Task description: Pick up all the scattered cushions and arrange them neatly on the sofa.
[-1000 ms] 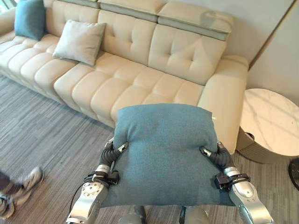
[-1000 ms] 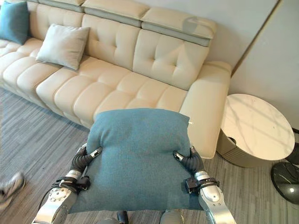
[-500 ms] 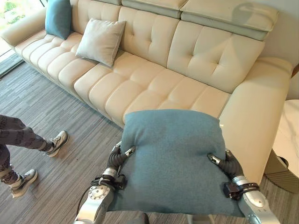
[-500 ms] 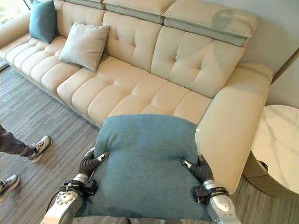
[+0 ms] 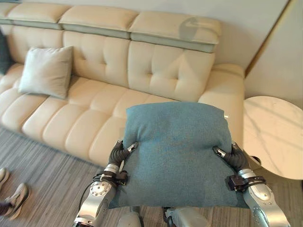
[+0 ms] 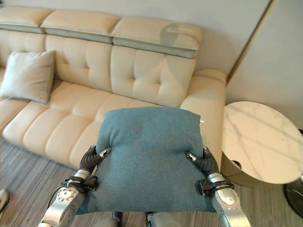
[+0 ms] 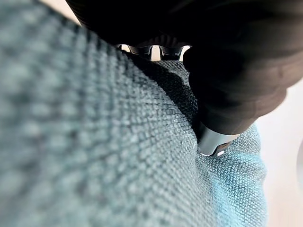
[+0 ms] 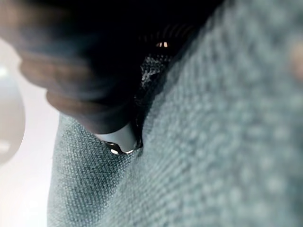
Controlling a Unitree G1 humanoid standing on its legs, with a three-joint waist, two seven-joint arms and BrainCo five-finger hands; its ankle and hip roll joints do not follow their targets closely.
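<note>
I hold a large teal cushion [image 5: 177, 153] flat in front of me, above the floor and just short of the cream sofa [image 5: 118, 101]. My left hand [image 5: 119, 153] grips its left edge, thumb pressed on top. My right hand [image 5: 233, 158] grips its right edge the same way. In the left wrist view the teal cushion [image 7: 94, 151] runs right under my thumb, and the right wrist view shows its weave [image 8: 213, 142] too. A light grey cushion [image 5: 46, 72] leans upright against the sofa back at the left.
A round marble-topped side table [image 5: 272, 135] stands right of the sofa's arm [image 5: 227, 92]. A person's shoes [image 5: 12, 198] are on the striped carpet at the lower left. The sofa's middle and right seats are bare.
The camera has swung right and lifted: the sofa's left end with the other teal cushion has almost left the view, and the side table is back. Both hands keep the same hold.
</note>
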